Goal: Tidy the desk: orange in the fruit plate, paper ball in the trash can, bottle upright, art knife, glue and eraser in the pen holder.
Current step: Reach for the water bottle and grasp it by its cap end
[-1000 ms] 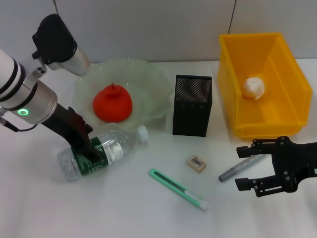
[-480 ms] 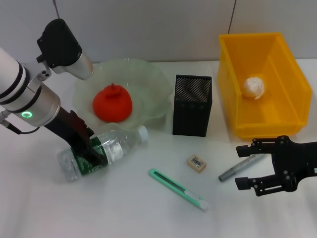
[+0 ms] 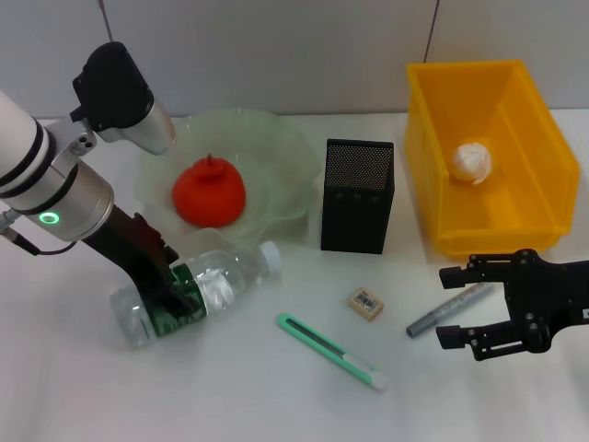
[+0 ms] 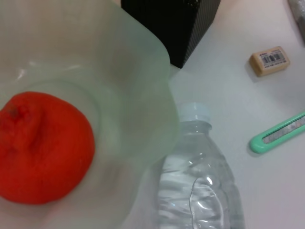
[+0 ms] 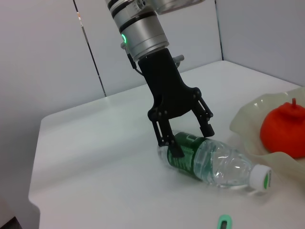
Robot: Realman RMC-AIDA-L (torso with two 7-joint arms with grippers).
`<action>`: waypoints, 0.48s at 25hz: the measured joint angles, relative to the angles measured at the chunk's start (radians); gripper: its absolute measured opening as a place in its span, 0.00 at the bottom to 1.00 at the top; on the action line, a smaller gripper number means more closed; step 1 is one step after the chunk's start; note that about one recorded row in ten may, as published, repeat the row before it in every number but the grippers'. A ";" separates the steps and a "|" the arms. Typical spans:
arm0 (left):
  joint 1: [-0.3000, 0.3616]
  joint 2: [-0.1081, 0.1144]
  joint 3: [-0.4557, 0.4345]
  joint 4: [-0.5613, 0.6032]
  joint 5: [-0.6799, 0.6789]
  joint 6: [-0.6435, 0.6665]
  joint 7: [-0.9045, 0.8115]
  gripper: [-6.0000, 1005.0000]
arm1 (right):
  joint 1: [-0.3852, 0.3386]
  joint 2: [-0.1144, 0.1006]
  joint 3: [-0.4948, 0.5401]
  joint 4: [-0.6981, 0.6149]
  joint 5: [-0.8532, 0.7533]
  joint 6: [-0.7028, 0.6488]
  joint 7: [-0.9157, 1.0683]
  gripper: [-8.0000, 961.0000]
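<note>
Since the earlier frames the left gripper (image 3: 175, 296) has carried the water bottle (image 3: 198, 290) a little toward the robot along the table (image 3: 276, 387); the cap, which pointed at the fruit plate's rim, now sits lower and clear of it, and the base end looks slightly raised. The fingers (image 5: 174, 149) are closed across the bottle's green label, one on each side, and the bottle still lies on its side. The right gripper (image 3: 479, 308) has not moved: its fingers are spread wide, hovering over the table with the grey glue stick (image 3: 451, 309) lying between and just beyond their tips.

The frosted fruit plate (image 3: 285, 147) holds the orange (image 3: 209, 191). The yellow trash bin (image 3: 433, 138) holds the paper ball (image 3: 471, 161). The black mesh pen holder (image 3: 358, 195) stands between plate and bin; its inside cannot be seen. On the table in front of it lie the eraser (image 3: 365, 303) and the green art knife (image 3: 331, 352), both well apart from either set of fingers.

The right wrist view shows what the head view hides: both left fingers straddling the label, and the bottle's white cap (image 5: 260, 177) pointing away from them toward the plate. The left wrist view shows no fingers, only the bottle's neck (image 4: 193, 124) just beside the plate's wavy rim (image 4: 162, 90).
</note>
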 joint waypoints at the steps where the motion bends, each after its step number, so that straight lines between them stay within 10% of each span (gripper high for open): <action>1: 0.000 0.000 0.000 0.002 -0.004 -0.001 0.003 0.80 | 0.001 0.000 0.000 0.000 0.001 0.001 0.000 0.87; 12: -0.021 -0.005 0.029 -0.037 -0.061 -0.036 0.021 0.80 | 0.009 0.000 0.000 0.014 -0.001 0.002 0.000 0.87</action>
